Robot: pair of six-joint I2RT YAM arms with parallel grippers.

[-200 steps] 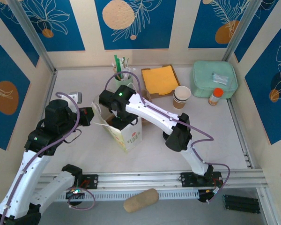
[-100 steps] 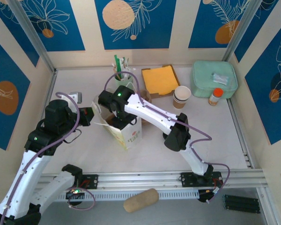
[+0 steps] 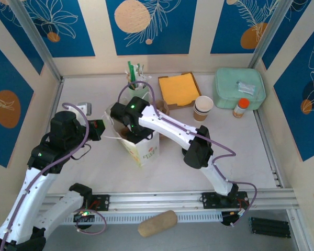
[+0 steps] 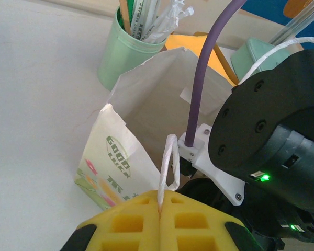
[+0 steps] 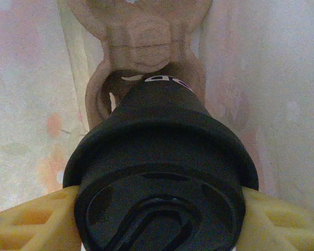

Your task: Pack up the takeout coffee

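We note the paper bag (image 3: 143,148) standing open. The left gripper (image 4: 160,204) is pressed together on its white handle (image 4: 167,162), likely steadying the mouth. Inside the bag, the right gripper (image 5: 157,219) clamps the takeout coffee (image 5: 159,151) upright, lid up, ready for lowering

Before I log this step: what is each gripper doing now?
Left gripper: shut on the bag handle.
Right gripper: closed on the takeout coffee.

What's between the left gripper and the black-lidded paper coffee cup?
The left gripper pinches the white paper bag's handle; the bag wall follows, in left wrist view.
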